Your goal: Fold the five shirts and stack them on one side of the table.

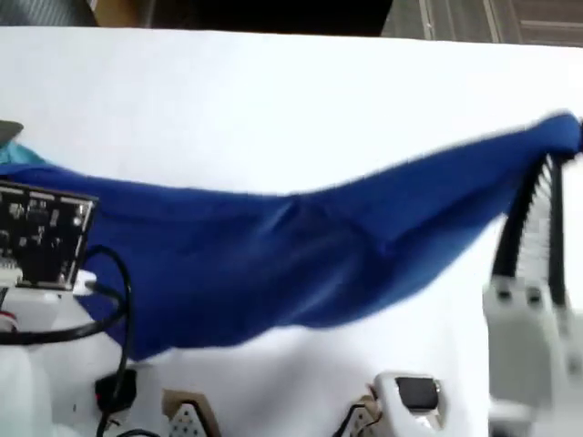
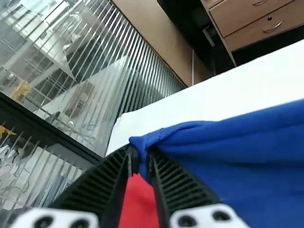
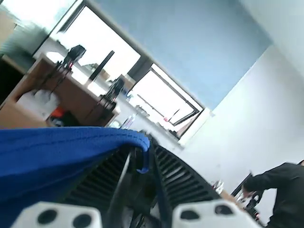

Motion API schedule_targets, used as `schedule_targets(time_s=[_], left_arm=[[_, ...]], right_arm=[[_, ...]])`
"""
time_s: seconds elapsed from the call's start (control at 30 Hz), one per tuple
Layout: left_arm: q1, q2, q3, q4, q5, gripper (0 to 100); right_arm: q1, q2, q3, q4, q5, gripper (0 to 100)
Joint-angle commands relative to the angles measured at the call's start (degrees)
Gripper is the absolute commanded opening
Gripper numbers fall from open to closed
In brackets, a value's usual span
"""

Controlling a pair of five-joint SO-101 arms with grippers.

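Observation:
A blue shirt (image 1: 273, 264) hangs stretched above the white table (image 1: 273, 100), held by both arms. My right gripper (image 1: 551, 159) is at the far right, shut on one corner of the blue shirt (image 3: 57, 152), raised high. My left gripper (image 2: 141, 159) is shut on the other corner of the blue shirt (image 2: 228, 156), at the left side behind the arm's circuit board (image 1: 41, 228). Under the left gripper a red cloth (image 2: 138, 206) lies on the table. A teal cloth (image 1: 14, 155) peeks out at the left edge.
The arm bases and cables (image 1: 114, 309) sit along the near edge of the table. The left wrist view looks past the table's edge (image 2: 156, 107) to wooden drawers (image 2: 251, 21) and slatted blinds (image 2: 71, 80).

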Motion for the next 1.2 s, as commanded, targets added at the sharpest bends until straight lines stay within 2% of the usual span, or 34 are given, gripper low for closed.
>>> schedule_targets(time_s=[0.0, 0.2, 0.4, 0.73, 0.93, 1.03, 1.17], left_arm=[[-0.4, -1.4, 0.0, 0.5, 0.0, 3], [-0.4, -2.2, 0.4, 0.4, -0.1, 3], [-0.3, 4.6, 0.6, -1.6, 0.0, 3], [3.4, 33.9, 0.1, -7.6, -0.4, 3], [7.0, 51.8, -0.7, -19.5, -0.5, 3], [8.2, 60.1, -6.6, -22.2, -2.1, 3], [8.5, 70.2, -21.5, -18.2, -1.9, 3]], right_arm=[[-0.4, -3.1, -0.9, 0.8, -0.1, 2.0], [-0.4, -5.1, -0.4, 0.9, -0.1, 2.0], [-0.5, 2.5, 5.6, -0.1, -0.2, 2.1], [-3.2, 18.1, 24.6, -9.5, -0.3, 2.1], [-3.2, 27.7, 36.8, -22.7, 0.2, 2.1], [-2.9, 34.4, 37.5, -28.4, 0.2, 2.1], [-2.9, 43.7, 32.3, -32.7, 0.2, 2.1]])
